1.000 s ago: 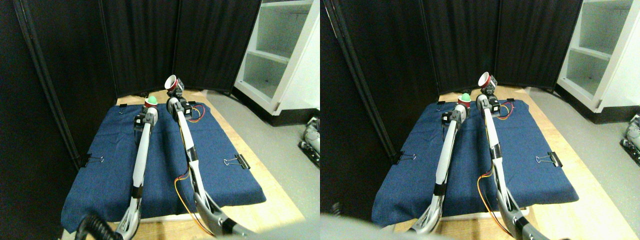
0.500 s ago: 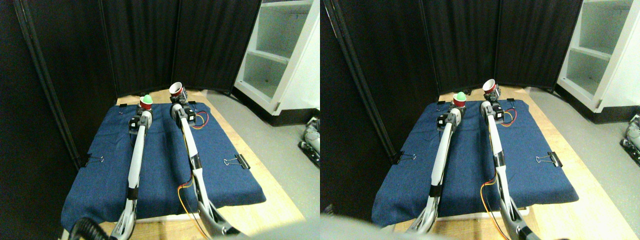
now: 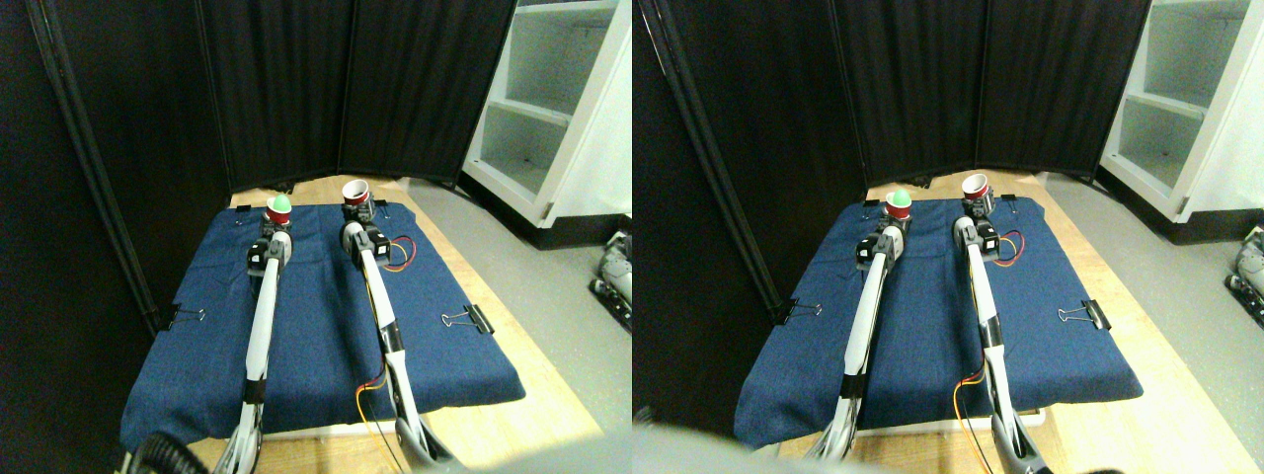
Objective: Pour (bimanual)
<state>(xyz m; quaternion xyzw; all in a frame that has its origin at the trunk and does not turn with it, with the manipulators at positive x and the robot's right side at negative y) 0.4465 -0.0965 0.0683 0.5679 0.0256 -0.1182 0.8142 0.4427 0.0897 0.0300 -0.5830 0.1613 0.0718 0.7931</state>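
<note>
**Both cups upright at the far end of the mat: set them down cleanly**

The left hand [image 3: 274,225] grips a red cup [image 3: 277,208] that carries a green ball [image 3: 280,202] at its mouth; the right hand [image 3: 357,215] grips an empty red cup [image 3: 355,191] with a white inside. Both cups stand upright and well apart, near the far edge of the blue mat [image 3: 316,306] that covers the worktop [image 3: 538,395]. Whether either cup base touches the mat cannot be told from this view.

Judging by the ball sitting in the left cup and the right cup showing empty, the transfer looks done and the step in hand is placing the cups.

To do it well:
- Keep each cup vertical on the way down; the ball rides high in the left cup, and a tilt could roll it out.
- Lower until the base rests flat on the mat before letting go, since soft cloth gives a poor footing.
- Part the jaws slowly and draw each arm straight back, so that no finger drags a cup over.
- Mind the loose red and yellow wires [image 3: 395,252] beside the right arm.
</note>
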